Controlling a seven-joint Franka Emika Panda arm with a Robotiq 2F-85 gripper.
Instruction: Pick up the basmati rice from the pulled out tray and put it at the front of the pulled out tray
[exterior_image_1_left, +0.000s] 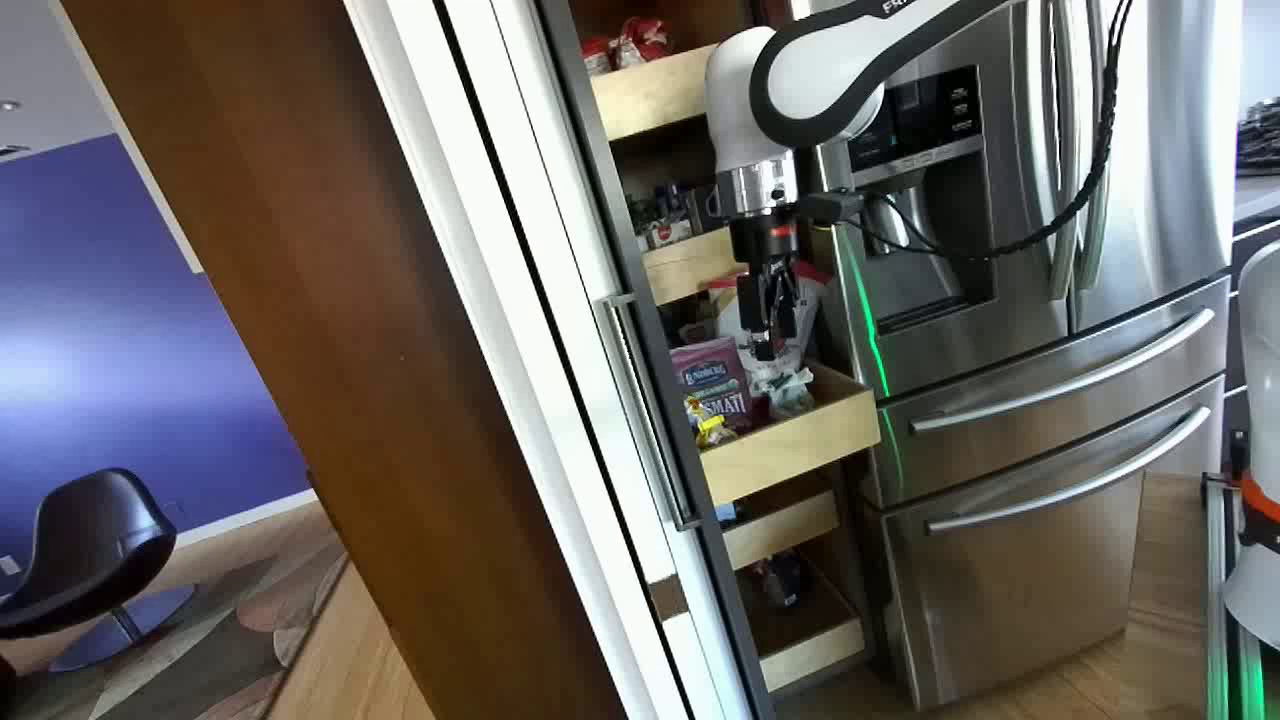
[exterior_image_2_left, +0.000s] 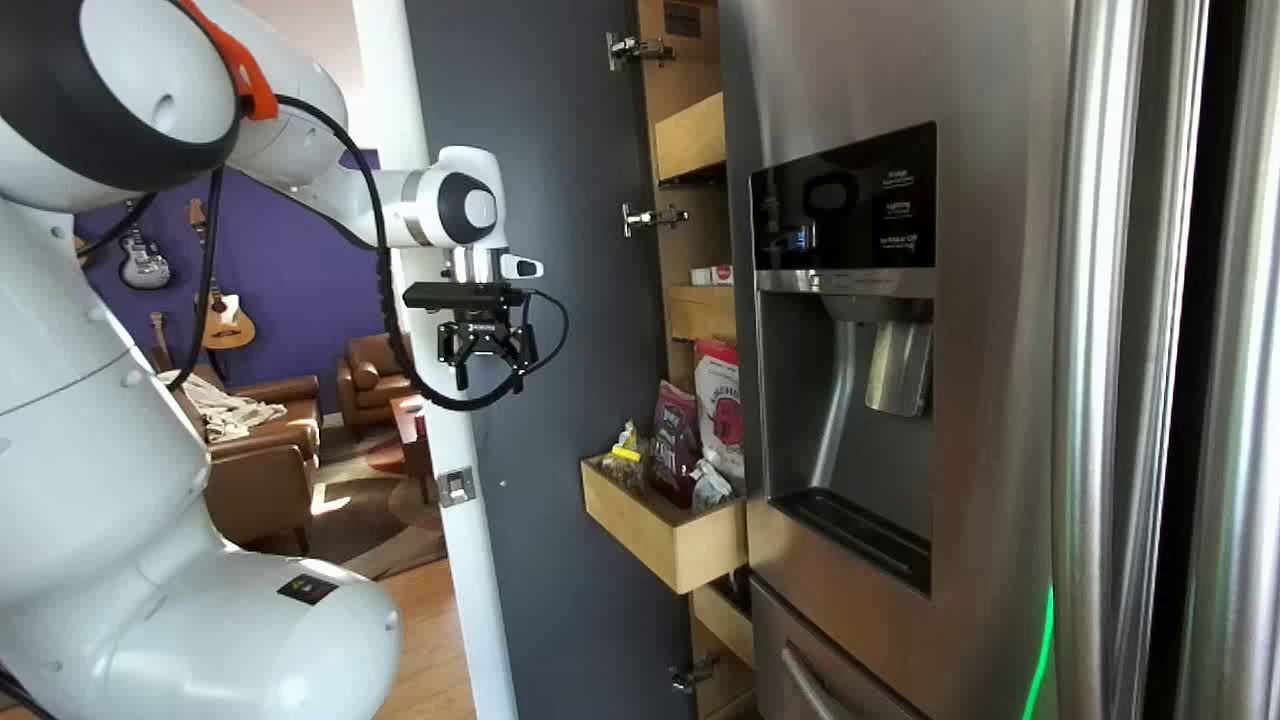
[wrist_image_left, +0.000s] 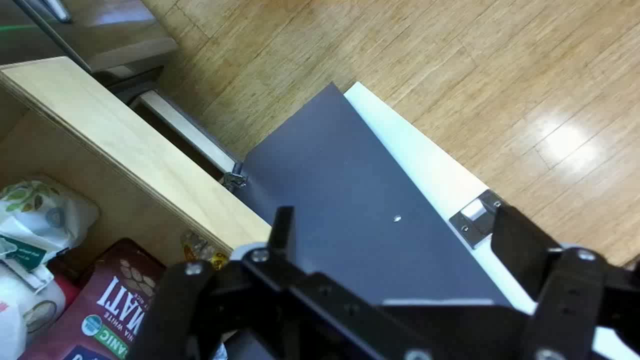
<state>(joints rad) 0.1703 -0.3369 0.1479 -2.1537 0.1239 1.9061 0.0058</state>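
Observation:
The basmati rice is a mauve and maroon bag with white lettering. It stands upright in the pulled out tray in both exterior views (exterior_image_1_left: 715, 385) (exterior_image_2_left: 675, 440), and part of it shows at the lower left of the wrist view (wrist_image_left: 112, 305). The pulled out tray is a pale-wood drawer with a plain plank front (exterior_image_1_left: 800, 440) (exterior_image_2_left: 622, 525) (wrist_image_left: 135, 145). My gripper is open and empty (exterior_image_1_left: 775, 345) (exterior_image_2_left: 490, 378) (wrist_image_left: 395, 225). It points down, higher than the tray and out in front of it, apart from the bag.
A white and red bag (exterior_image_2_left: 720, 410) stands behind the rice. A crumpled whitish packet (exterior_image_2_left: 712, 485) and a small yellow-clipped bag (exterior_image_2_left: 627, 445) sit in the tray. The open dark cabinet door (exterior_image_2_left: 560, 300) and the steel fridge (exterior_image_1_left: 1000, 580) flank the tray. Another wooden tray (exterior_image_1_left: 690, 265) is above.

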